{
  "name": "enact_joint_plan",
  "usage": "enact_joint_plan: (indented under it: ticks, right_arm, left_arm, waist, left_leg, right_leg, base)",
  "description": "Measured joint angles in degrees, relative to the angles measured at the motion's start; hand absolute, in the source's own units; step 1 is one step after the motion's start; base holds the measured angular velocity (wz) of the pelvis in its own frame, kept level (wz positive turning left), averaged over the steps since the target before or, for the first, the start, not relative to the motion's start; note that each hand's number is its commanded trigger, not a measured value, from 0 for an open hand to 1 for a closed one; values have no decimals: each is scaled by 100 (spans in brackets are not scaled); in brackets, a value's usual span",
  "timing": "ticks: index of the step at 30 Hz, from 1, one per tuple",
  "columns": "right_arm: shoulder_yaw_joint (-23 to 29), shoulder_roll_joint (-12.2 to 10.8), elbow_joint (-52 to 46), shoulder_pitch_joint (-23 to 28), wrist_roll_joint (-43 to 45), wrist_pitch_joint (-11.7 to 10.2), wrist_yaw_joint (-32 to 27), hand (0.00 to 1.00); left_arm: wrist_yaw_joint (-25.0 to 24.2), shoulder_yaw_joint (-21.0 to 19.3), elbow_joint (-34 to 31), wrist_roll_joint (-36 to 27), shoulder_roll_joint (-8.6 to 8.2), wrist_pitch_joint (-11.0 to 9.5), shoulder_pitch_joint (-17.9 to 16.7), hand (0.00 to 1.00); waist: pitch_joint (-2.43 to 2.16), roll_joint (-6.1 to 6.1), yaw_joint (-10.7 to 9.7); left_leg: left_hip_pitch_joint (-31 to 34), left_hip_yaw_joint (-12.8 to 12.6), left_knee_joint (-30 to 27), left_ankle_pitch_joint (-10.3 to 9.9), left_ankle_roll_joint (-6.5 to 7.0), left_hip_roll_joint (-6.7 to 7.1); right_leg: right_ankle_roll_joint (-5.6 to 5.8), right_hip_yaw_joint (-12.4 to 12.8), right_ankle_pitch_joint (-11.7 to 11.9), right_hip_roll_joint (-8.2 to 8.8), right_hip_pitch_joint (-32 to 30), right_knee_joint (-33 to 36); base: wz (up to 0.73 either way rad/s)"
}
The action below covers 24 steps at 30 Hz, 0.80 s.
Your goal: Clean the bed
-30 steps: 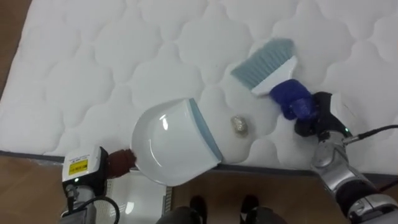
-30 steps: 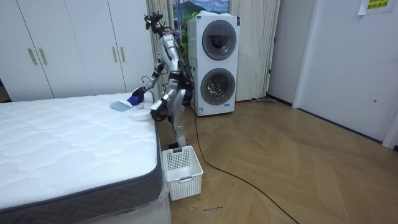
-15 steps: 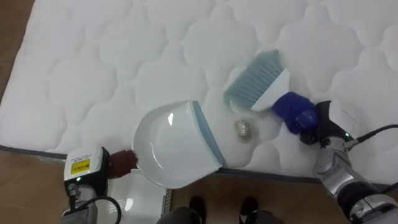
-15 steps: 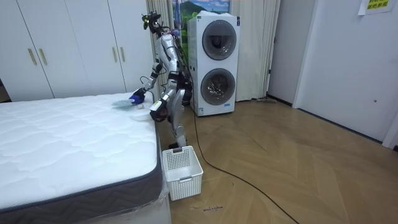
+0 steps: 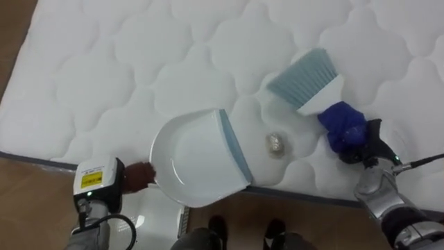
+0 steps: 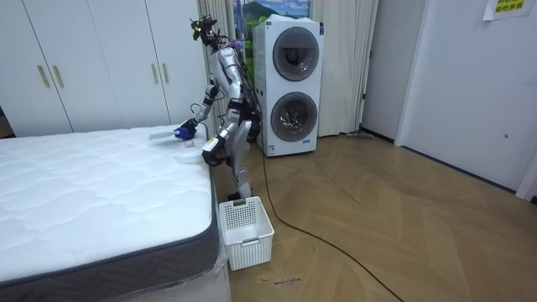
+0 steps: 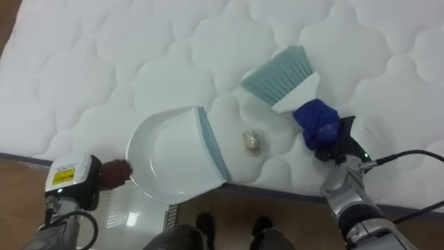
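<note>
We stand at the near edge of the bed, leaning forward over the white quilted mattress (image 5: 139, 69), with two stacked washing machines (image 6: 292, 88) behind us in the room view.

Our left hand (image 5: 141, 176) comes in at seven o'clock of the eye view and is clenched round the handle of the white dustpan (image 5: 194, 163). The pan lies on the mattress edge, and its pale blue lip faces three o'clock. Part of the pan's round back hangs out past the edge of the bed.

Just beside that lip, at three o'clock of it, lies a small crumpled ball (image 5: 276, 144) on the quilting. It is apart from the pan.

At one o'clock of the ball is the brush (image 5: 309, 82), white-backed, with light blue bristles that point toward eleven o'clock. Our right hand (image 5: 343, 126), covered in blue, enters from four o'clock and is wrapped round the brush's handle. We cannot tell whether the bristles touch the mattress.

Below the bed edge, at six o'clock of the pan, a white slatted basket (image 6: 246, 231) stands on the wooden floor (image 6: 403, 226) close by our feet.
</note>
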<state>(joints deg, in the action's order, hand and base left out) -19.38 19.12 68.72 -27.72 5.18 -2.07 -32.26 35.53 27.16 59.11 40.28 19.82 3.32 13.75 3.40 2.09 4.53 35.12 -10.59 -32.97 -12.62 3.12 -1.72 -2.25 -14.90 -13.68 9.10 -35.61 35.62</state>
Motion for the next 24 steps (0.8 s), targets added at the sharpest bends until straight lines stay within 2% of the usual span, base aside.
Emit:
enact_joint_plan:
  ticks: [2, 4, 7, 9, 11, 12, 15, 20, 24]
  right_arm:
    - [50, 14, 9, -44, 25, -14, 3, 100]
    - [50, 117, 33, -40, 75, -38, 3, 100]
    - [49, 307, 40, -42, 302, -23, 6, 100]
    - [49, 448, 43, -42, 552, 57, 24, 100]
    - [39, 801, 51, -45, 970, 153, 53, 100]
    - [40, 1025, 52, -47, 1248, 221, 64, 100]
    - [37, 1424, 50, -110, 1757, 354, 66, 100]
    - [-225, 1699, 43, -282, 2725, 490, 291, 100]
    - [-250, 1708, 18, -611, 3832, 549, 309, 100]
  left_arm:
    - [9, 3, 4, 44, 92, -5, 34, 100]
    - [25, 2, 5, 52, 138, -11, 74, 100]
    - [101, 2, 39, 73, 285, -41, 113, 100]
    - [110, -8, -9, 187, 427, -70, 117, 100]
    - [134, -6, -105, 260, 623, -104, 124, 100]
    - [143, -6, -107, 268, 679, -99, 148, 100]
    - [142, -10, -94, 292, 791, -72, 181, 100]
    - [134, -4, -100, 295, 936, -69, 235, 100]
    - [58, -6, -174, 319, 1100, -73, 318, 100]
  waist:
    - [-2, -86, -13]
    - [-4, -128, -22]
    - [25, -240, -17]
    - [22, -365, 6]
    - [29, -444, 0]
    - [26, -477, 16]
    - [26, -539, 39]
    - [55, -619, -11]
    - [97, -713, -28]
  left_leg:
    - [24, -28, -21, -1, 2, 35]
    - [22, -39, -45, -12, 56, 61]
    - [36, -69, -57, -27, 84, 48]
    - [60, -104, -64, -35, 92, 41]
    - [158, -97, -120, -37, 95, -1]
    - [209, -101, -172, -38, 98, -30]
    - [248, -112, -246, -60, 103, -121]
    - [227, -144, -232, -77, 92, -155]
    - [266, -169, -237, -77, 87, -166]
  right_leg:
    - [-5, 45, -23, 59, -91, 121]
    - [8, 72, -46, 91, -118, 207]
    - [10, 117, -46, 87, -154, 271]
    - [5, 151, -48, 85, -213, 310]
    - [-27, 78, -14, 78, -256, 292]
    - [-32, 71, -1, 63, -285, 289]
    - [-50, 81, 55, -26, -272, 212]
    - [-75, 67, 75, -48, -268, 194]
    - [-103, 92, 89, -59, -343, 217]
  base:
    - [-4]
    - [0]
    - [-4]
    - [0]
    - [0]
    - [0]
    - [-12]
    - [-6]
    - [-3]
